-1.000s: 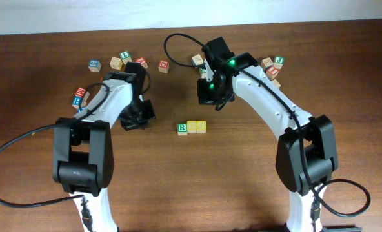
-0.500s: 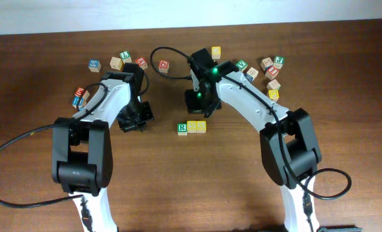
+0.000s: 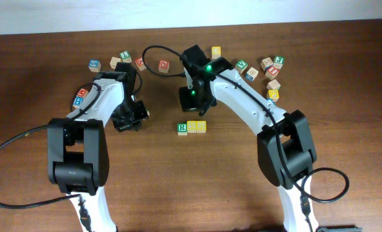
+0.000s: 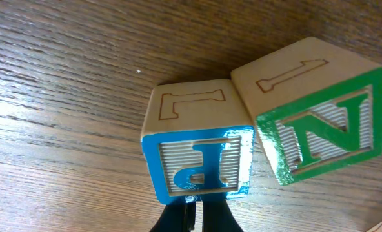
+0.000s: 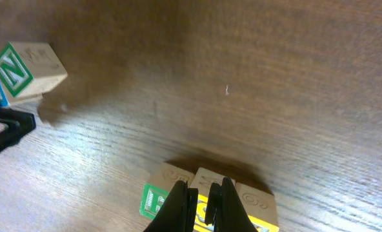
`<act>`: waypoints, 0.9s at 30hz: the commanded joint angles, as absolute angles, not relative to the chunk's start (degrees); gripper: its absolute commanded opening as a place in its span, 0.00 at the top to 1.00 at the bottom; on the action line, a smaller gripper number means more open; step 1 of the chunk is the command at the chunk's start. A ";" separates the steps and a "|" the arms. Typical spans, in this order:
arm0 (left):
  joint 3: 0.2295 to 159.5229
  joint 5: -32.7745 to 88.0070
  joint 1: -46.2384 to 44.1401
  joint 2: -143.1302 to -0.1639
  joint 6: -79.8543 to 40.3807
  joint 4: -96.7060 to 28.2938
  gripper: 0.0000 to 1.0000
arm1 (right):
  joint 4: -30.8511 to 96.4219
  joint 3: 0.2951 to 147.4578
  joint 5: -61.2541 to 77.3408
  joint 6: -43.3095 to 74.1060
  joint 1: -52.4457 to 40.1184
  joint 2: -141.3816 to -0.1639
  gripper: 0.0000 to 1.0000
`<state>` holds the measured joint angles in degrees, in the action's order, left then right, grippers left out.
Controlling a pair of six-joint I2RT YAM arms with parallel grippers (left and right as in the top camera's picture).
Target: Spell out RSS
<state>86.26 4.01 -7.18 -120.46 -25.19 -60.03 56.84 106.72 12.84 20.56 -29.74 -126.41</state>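
So the word looks basically done. The green R cube (image 3: 182, 128) sits near the middle of the bench (image 3: 242, 187), with the two yellow cubes (image 3: 197, 127) pressed up against its 3 o'clock side in one tight row. Reading left to right from the robot's side, that's the right order for RSS, assuming both yellow faces are S. I can't read the letters at this size.

The right tool (image 5: 202, 206) hangs just off that row's 12 o'clock side, fingers pinched to a thin slot and holding nothing. My guess is it's just checking or nudging the line, since the gap is far too narrow to take a cube.

The left tool (image 4: 192, 219) is off at 9 o'clock from the row, also pinched together and empty, its tips right at the blue P cube (image 4: 197, 166). That one touches the green N cube (image 4: 320, 125) corner to corner. Neither is needed for the word, so it makes sense that they're parked well away from it. The other spare cubes (image 3: 272, 72) are scattered along the 12 o'clock edge.

Views: overhead gives you the whole layout, but the left arm hides the P and N pair completely. The left wrist camera shows them up close. The right wrist camera shows the row is flush with no gaps, and catches the N cube off at 10 o'clock.
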 commanded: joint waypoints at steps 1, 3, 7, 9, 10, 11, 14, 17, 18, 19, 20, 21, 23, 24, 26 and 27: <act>87.26 3.53 -7.03 -121.16 -24.12 -60.12 1.00 | 60.51 110.26 10.59 20.23 -29.93 -126.96 0.96; 87.26 3.55 -6.94 -121.16 -24.16 -60.10 1.00 | 64.93 113.12 10.46 20.25 -29.93 -126.67 0.96; 87.26 3.55 -5.98 -121.16 -24.16 -60.12 1.00 | 76.53 117.08 11.60 21.47 -31.44 -126.45 0.96; 87.26 3.60 -4.54 -121.16 -24.21 -60.16 1.00 | 80.60 116.97 11.73 21.98 -32.36 -126.48 0.96; 87.26 3.60 -3.60 -121.16 -24.69 -60.29 1.00 | 81.69 116.51 11.75 22.00 -32.93 -126.48 0.96; 87.26 3.79 -2.55 -121.16 -24.95 -60.42 1.00 | 82.08 116.03 11.75 22.68 -33.50 -126.48 0.96; 87.26 3.77 -0.12 -121.16 -24.95 -61.47 1.00 | 82.15 114.43 11.75 32.25 -35.07 -126.48 0.96; 87.26 3.73 0.95 -121.16 -24.97 -62.28 1.00 | 81.89 113.32 11.44 32.49 -36.62 -126.50 0.96; 87.24 3.57 1.21 -121.16 -24.97 -62.28 1.00 | 80.88 112.44 11.44 33.58 -37.39 -126.50 0.96; 87.24 3.57 1.30 -121.16 -24.97 -62.22 1.00 | 79.59 111.42 11.42 35.20 -38.13 -126.50 0.96; 87.24 3.57 1.30 -121.16 -24.97 -62.19 1.00 | 78.02 110.28 11.38 36.14 -38.81 -126.50 0.96; 87.24 3.57 1.30 -121.16 -24.97 -62.19 1.00 | 76.27 109.10 11.31 36.12 -39.51 -126.50 0.96; 87.20 3.49 1.30 -121.16 -24.95 -62.22 1.00 | 73.23 106.72 11.29 36.40 -40.56 -126.50 0.96; 87.20 3.29 1.30 -121.16 -24.95 -62.24 1.00 | 72.18 105.73 11.29 36.80 -40.86 -126.50 0.96; 87.13 2.70 1.30 -121.16 -24.95 -62.24 1.00 | 69.56 103.33 11.29 37.54 -41.04 -126.65 0.96; 87.11 2.48 1.30 -121.16 -24.95 -62.24 1.00 | 68.47 102.15 11.31 38.06 -41.01 -126.72 0.96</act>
<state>86.26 3.97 1.10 -120.46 -25.06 -62.13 70.26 105.06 11.62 35.70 -40.66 -126.82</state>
